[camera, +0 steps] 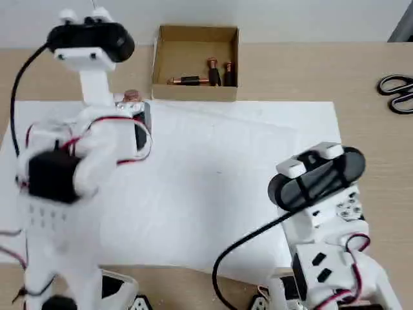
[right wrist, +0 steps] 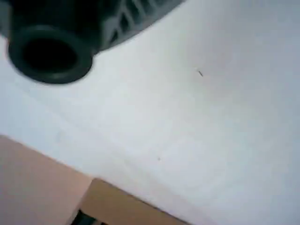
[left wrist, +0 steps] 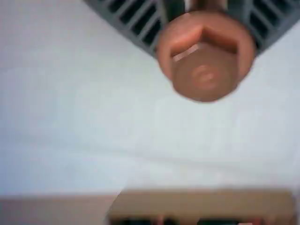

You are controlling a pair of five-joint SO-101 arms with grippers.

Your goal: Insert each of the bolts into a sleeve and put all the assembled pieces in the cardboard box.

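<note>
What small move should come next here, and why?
The left pincer holds a copper bolt, and the right pincer holds a black sleeve whose opening is empty. The arms stand well apart over the white sheet. So probably: bring the bolt toward the sleeve and line them up. Finished pieces already lie in the cardboard box.

The left arm (camera: 77, 168) stretches up the left side of the high view, with the left gripper (camera: 134, 111) clamped on a copper bolt (left wrist: 206, 61). The right arm (camera: 326, 252) sits folded at the lower right, with the right gripper (right wrist: 86, 21) clamped on a black sleeve (right wrist: 50, 56).
</note>
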